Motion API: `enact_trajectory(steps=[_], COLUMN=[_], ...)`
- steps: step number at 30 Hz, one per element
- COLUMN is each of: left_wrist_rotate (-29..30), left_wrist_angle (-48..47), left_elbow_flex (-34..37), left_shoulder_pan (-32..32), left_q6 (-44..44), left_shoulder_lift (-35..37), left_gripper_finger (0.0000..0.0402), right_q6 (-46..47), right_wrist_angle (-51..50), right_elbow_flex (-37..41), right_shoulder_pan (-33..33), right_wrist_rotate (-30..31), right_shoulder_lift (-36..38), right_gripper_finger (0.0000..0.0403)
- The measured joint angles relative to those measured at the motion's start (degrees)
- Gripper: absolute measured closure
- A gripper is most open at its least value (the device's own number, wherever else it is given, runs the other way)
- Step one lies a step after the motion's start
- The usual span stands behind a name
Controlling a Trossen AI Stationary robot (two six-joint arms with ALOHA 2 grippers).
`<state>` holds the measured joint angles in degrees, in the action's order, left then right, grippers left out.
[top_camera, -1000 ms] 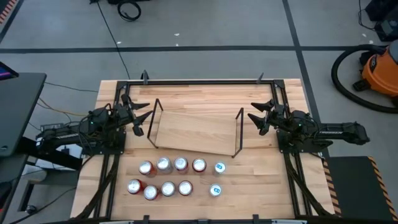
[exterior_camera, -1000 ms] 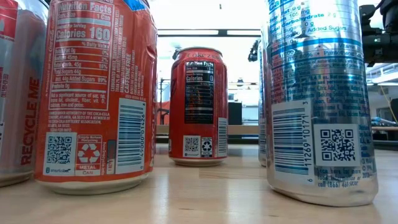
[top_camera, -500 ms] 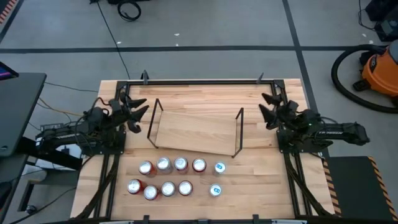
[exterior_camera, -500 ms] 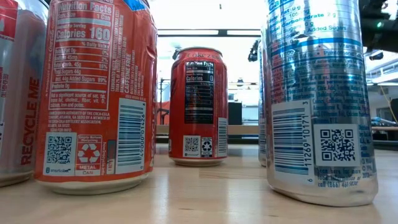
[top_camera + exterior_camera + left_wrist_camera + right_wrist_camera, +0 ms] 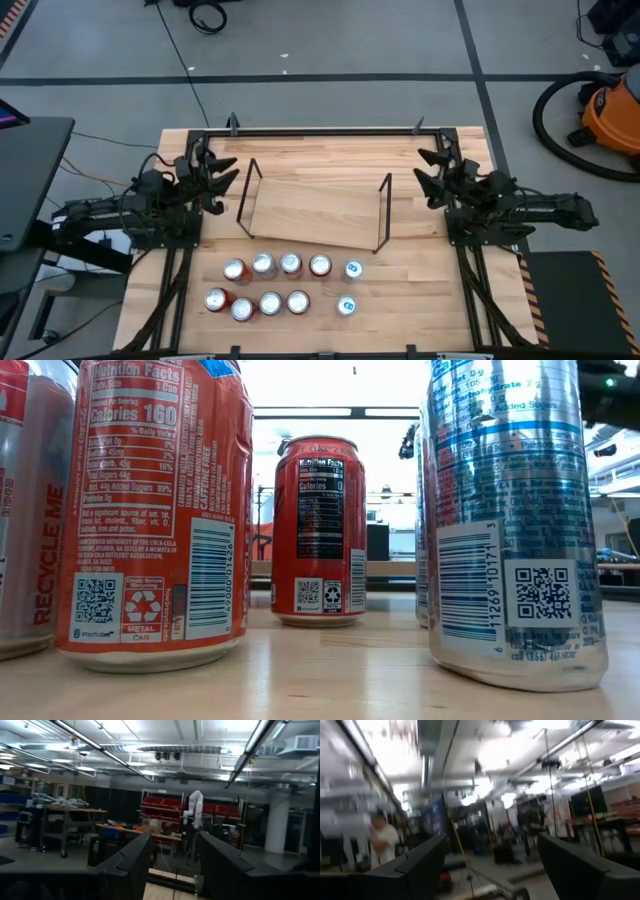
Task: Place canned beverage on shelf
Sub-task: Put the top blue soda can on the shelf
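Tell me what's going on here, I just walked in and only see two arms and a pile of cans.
Nothing is being handled yet. The left pincer sits part open at the table's left side, and the right pincer is open and empty at the right side; both are raised, pointing out into the room. Between them lies the small wooden shelf, with no can on it. Ten beverage cans, eight red and two silver-blue, stand in two rows on the wooden table in front of the shelf.
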<state>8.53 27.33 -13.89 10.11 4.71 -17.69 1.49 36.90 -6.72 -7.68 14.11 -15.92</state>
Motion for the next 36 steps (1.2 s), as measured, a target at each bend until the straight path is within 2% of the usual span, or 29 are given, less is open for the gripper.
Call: enact_trajectory(steps=[4,9,12,14,18,24,36], left_wrist_rotate=[0.2,0.2,0.1,-0.3,-0.5,-0.5,-0.5], left_wrist_angle=[-3.4,-5.6,-10.0,-12.1,-10.4,-9.7,-6.5], left_elbow_flex=[-5.5,-13.8,-17.1,-17.6,-17.8,-17.8,-17.8], left_shoulder_pan=[0.0,0.0,-0.5,-1.3,-3.1,-4.2,-4.3], left_q6=[-1.5,-7.0,-6.6,-6.5,-7.0,-7.0,-5.3], left_shoulder_lift=[-5.1,-10.7,-12.5,-13.6,-14.3,-14.7,-20.4], left_gripper_finger=[0.0230,0.0230,0.0230,0.0230,0.0230,0.0230,0.0230], right_q6=[-4.9,-9.4,-10.4,-11.3,-12.0,-10.3,-7.7], right_wrist_angle=[-7.5,-8.5,-12.5,-17.3,-25.9,-35.0,-44.5], right_elbow_flex=[-7.4,-16.5,-23.0,-28.2,-38.0,-48.8,-58.7], right_shoulder_pan=[0.0,0.0,0.0,0.0,0.0,0.8,8.5], right_wrist_rotate=[1.2,-0.6,-1.9,-2.2,-2.2,-2.3,-1.9], right_shoulder_lift=[-6.4,-16.5,-22.5,-26.4,-34.6,-45.2,-56.8], right_gripper_finger=[0.0091,0.0100,0.0101,0.0101,0.0101,0.0101,0.0101])
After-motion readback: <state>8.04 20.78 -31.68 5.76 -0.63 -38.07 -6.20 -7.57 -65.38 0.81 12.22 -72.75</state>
